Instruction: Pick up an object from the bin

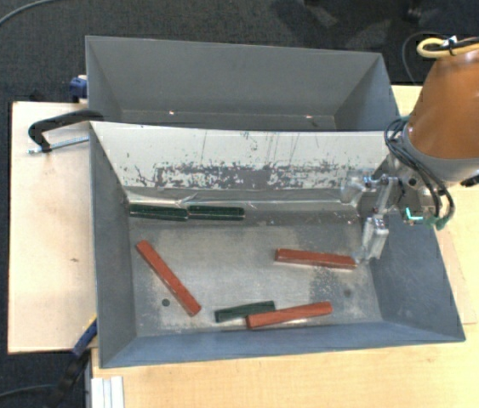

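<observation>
Grey metal bin, few loose bars on floor. Hand at right side, by right end of red bar lying right of centre. Hand open or closed: cannot tell. Diagonal red bar far left.

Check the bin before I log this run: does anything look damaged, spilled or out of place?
Nothing is spilled or broken. The bin's back wall is scuffed, which looks like wear. At the front, a red stick lies against a dark green stick. The gripper hangs at the right end of a second red stick.
</observation>
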